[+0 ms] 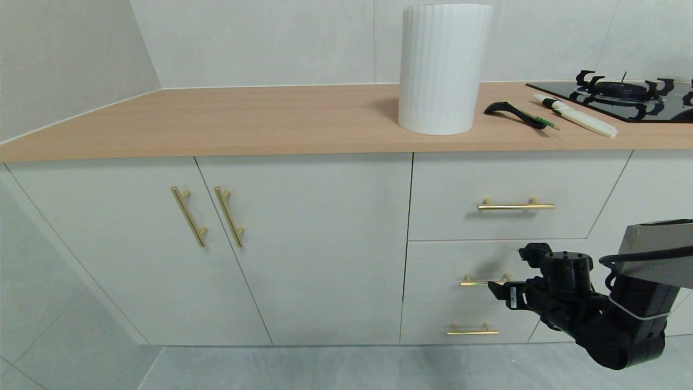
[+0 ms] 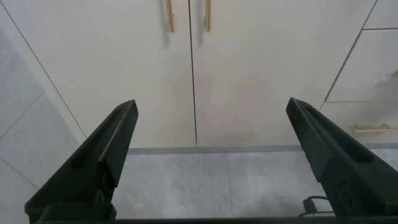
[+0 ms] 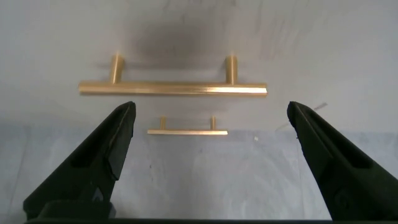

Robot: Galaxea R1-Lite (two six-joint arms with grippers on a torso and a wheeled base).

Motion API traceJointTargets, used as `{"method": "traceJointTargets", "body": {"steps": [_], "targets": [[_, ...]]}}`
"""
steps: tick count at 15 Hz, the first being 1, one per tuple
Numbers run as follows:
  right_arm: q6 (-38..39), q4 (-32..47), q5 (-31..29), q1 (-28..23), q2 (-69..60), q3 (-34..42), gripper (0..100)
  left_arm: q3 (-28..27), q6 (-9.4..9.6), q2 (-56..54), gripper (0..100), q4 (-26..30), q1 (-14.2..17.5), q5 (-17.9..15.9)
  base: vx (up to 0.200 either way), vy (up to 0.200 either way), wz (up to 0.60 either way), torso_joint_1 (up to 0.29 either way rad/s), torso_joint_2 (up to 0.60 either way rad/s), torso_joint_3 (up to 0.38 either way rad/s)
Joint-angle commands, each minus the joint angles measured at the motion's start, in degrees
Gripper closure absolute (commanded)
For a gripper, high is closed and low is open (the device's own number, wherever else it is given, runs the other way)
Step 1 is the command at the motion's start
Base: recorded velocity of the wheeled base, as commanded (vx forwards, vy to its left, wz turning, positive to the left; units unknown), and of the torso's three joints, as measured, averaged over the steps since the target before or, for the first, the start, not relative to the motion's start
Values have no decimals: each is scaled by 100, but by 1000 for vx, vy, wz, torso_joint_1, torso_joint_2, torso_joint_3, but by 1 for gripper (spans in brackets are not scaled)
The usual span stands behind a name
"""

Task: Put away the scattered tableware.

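On the wooden countertop, right of a tall white ribbed container, lie a black spoon, a thin green-tipped stick and a long white utensil. My right gripper is low in front of the drawer stack, open and empty. It faces the middle drawer's gold handle and is not touching it. My left gripper is open and empty, pointing at the foot of the double cabinet doors and the floor.
A black gas hob sits at the counter's far right. The drawer stack has a top, a middle and a bottom handle. Two vertical gold handles mark the closed cabinet doors. Grey floor tiles lie below.
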Motion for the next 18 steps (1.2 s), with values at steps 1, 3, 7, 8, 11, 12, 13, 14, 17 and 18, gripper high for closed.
{"method": "traceJointTargets", "body": {"steps": [1, 3, 7, 8, 11, 12, 13, 14, 17, 18], "targets": [[8, -202, -96, 3, 330, -127, 0, 0, 0, 9, 0, -1, 2, -4, 0, 0, 0, 0, 0, 0], [0, -360, -202, 3, 497, -171, 0, 0, 0, 9, 0, -1, 2, -4, 0, 0, 0, 0, 0, 0], [0, -360, -228, -6, 646, -241, 0, 0, 0, 9, 0, -1, 2, -4, 0, 0, 0, 0, 0, 0], [0, -360, -228, -6, 655, -250, 0, 0, 0, 9, 0, -1, 2, -4, 0, 0, 0, 0, 0, 0], [237, -483, -228, -6, 558, -311, 0, 0, 0, 9, 0, -1, 2, -4, 0, 0, 0, 0, 0, 0], [254, -527, -228, -6, 506, -302, 0, 0, 0, 9, 0, -1, 2, -4, 0, 0, 0, 0, 0, 0], [272, -554, -219, -6, 497, -311, 0, 0, 0, 9, 0, -1, 2, -4, 0, 0, 0, 0, 0, 0], [281, -580, -219, -6, 515, -329, 0, 0, 0, 9, 0, -1, 2, -4, 0, 0, 0, 0, 0, 0], [272, -615, -237, -6, 796, -680, 0, 0, 0, 9, 0, -1, 2, -4, 0, 0, 0, 0, 0, 0], [263, -589, -237, -6, 892, -724, 0, 0, 0, 9, 0, -1, 2, 5, 0, 0, 0, 0, 0, 0]]}}
